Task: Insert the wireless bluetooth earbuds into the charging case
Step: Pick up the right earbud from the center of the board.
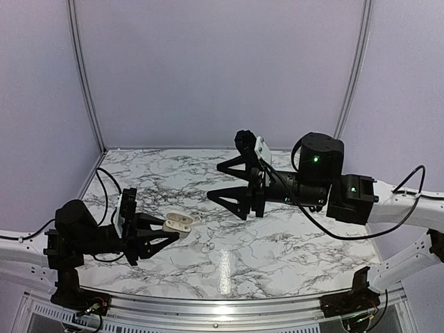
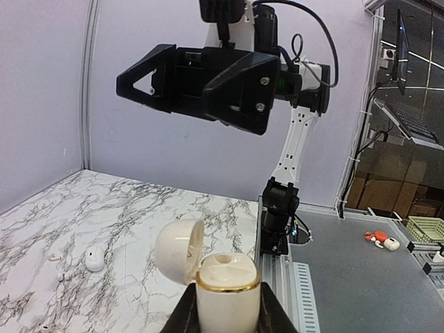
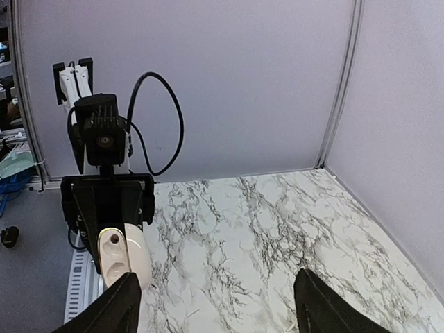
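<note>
My left gripper (image 1: 161,234) is shut on the charging case (image 1: 177,223), a glossy white pebble held well above the marble table. The left wrist view shows the case (image 2: 229,295) upright between my fingers (image 2: 272,313), with a gold rim on the body. Its lid (image 2: 179,251) is swung open to the left. A rounded white object (image 2: 94,259) lies on the marble left of the case, with small white bits (image 2: 53,257) beside it. My right gripper (image 1: 216,182) hangs open and empty above the middle of the table, right of the case. From the right wrist, the case (image 3: 114,253) appears by my left fingertip (image 3: 121,300).
Purple walls close in the marble table (image 1: 277,236) at the back and on both sides. A metal rail (image 1: 208,305) runs along the near edge. The right arm's base post (image 2: 281,215) stands at the table's edge.
</note>
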Motion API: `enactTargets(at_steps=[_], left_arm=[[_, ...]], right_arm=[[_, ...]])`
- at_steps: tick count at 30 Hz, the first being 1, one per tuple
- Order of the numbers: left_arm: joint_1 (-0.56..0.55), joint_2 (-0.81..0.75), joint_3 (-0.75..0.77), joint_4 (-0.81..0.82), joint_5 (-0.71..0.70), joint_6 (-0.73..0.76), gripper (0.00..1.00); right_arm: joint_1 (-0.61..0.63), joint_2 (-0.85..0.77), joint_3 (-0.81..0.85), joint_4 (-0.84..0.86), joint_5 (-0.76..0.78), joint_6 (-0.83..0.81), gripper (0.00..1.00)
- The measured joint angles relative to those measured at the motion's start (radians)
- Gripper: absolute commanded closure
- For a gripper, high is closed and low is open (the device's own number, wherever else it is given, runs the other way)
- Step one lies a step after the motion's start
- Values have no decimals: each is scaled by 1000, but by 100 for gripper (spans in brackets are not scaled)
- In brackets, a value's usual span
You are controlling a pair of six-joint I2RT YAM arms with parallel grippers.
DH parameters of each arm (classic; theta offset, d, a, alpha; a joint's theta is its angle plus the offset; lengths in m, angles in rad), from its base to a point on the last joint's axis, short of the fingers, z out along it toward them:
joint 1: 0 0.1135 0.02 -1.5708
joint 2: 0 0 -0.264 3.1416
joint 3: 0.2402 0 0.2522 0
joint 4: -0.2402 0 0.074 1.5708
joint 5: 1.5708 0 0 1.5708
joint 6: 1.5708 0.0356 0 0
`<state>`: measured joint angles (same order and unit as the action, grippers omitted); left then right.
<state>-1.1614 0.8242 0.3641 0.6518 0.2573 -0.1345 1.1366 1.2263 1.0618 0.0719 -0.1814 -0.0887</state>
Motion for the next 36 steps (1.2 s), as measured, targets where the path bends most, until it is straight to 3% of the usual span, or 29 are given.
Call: enactTargets(at_steps=[6, 12, 26, 36], left_arm=[[14, -60, -40, -2, -36, 0, 100], [26, -78, -85, -4, -55, 8, 100], [27, -41, -100, -8, -45, 54, 100], [27, -35, -100, -8, -46, 67, 100]], right_arm=[[-197, 21, -47, -9, -104, 79, 36], [-340, 222, 34, -101, -158, 116, 41], [-383, 752, 415, -321, -235, 91, 53], [-373, 944, 580, -404, -263, 76, 58]])
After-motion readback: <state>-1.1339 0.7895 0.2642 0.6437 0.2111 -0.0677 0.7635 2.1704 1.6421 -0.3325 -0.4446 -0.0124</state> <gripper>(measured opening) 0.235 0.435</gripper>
